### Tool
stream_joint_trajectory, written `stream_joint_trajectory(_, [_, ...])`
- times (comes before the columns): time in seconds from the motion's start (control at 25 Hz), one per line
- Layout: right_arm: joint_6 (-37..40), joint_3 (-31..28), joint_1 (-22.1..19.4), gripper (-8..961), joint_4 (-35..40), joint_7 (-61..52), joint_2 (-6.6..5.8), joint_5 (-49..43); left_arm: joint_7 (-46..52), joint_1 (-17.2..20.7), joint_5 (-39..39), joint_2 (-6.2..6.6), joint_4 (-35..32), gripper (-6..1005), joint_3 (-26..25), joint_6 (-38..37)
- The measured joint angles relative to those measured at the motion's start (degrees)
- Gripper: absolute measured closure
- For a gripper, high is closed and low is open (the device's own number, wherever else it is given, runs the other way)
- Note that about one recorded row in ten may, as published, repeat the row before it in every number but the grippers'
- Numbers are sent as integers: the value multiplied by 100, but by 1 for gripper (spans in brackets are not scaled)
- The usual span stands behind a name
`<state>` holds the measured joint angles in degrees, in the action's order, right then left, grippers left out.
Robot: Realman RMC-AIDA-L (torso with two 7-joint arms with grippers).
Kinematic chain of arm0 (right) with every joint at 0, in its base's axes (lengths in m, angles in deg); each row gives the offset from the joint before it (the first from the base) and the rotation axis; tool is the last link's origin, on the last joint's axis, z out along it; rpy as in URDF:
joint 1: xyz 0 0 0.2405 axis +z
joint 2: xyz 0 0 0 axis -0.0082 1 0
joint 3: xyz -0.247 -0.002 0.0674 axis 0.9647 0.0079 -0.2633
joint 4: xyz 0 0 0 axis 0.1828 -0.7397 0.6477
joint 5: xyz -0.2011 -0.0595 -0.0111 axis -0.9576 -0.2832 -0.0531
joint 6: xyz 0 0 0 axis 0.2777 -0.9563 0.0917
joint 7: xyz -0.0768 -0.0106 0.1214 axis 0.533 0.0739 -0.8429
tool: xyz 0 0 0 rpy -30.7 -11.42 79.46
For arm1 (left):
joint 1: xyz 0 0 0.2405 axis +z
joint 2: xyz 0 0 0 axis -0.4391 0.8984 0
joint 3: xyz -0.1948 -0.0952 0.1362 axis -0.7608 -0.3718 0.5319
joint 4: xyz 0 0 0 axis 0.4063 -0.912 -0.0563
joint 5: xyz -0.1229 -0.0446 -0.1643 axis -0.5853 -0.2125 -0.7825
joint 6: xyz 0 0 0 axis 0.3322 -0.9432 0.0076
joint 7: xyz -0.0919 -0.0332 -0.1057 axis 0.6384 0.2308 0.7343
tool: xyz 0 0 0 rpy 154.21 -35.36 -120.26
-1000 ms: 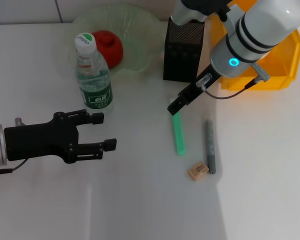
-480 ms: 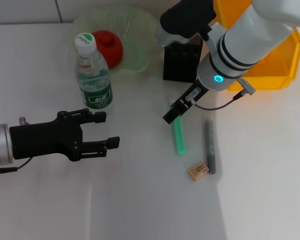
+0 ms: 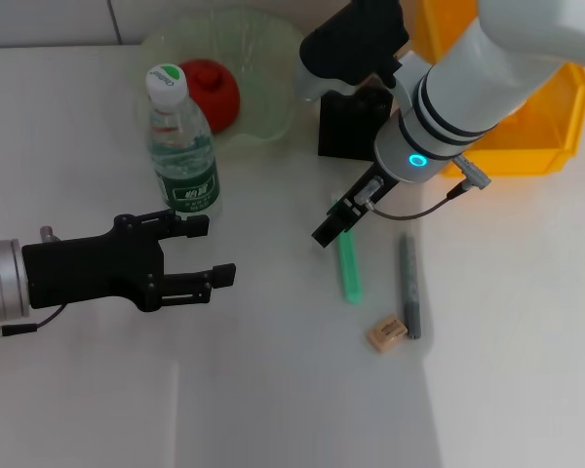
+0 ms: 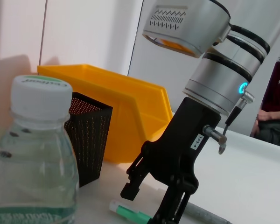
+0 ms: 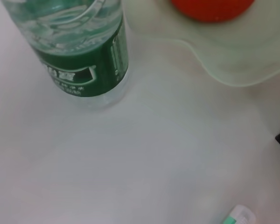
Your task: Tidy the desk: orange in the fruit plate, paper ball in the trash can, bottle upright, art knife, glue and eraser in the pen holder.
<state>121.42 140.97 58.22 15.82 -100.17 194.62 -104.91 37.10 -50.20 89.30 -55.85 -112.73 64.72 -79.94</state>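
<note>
Our right gripper (image 3: 330,230) hangs open-fingered over the whitish end of the art knife (image 3: 348,264), lying flat near the pen holder (image 3: 349,127), presumably for pickup; left gripper (image 3: 207,252) idles, spread.

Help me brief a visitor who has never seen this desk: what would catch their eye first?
Probably the right tool, open, poised over the far end of the mint-green art knife at the desk's middle. Next, the yellow trash can at the far right, and the orange in the fruit plate behind the upright bottle.
</note>
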Motion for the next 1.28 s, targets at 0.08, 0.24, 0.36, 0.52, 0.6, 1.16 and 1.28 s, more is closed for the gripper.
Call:
stream_joint_trajectory(0.08, [-14, 42, -2, 131, 2, 0, 0, 34, 0, -3, 0, -7, -4, 196, 0, 0])
stream_joint_trajectory(0.24, [-80, 145, -17, 154, 2, -1, 0, 178, -7, -4, 0, -15, -10, 196, 0, 0])
stream_joint_trajectory(0.36, [-84, 148, -30, 171, 2, -1, 0, 195, -16, -7, 0, -22, -10, 196, -1, -1])
stream_joint_trajectory(0.52, [-85, 152, -23, 226, 2, 4, 0, 222, -25, -14, 0, -22, -10, 197, -26, -2])
stream_joint_trajectory(0.6, [-83, 153, -10, 300, 7, 8, 0, 224, -34, -14, 0, -21, -9, 197, -32, -2])
stream_joint_trajectory(1.16, [-69, 166, -25, 653, 6, 9, 0, 232, -93, -12, 0, -42, 1, 196, -9, 80])
stream_joint_trajectory(1.28, [-62, 166, -25, 666, 4, 5, 0, 273, -143, -12, 0, -45, 24, 196, -5, 97])
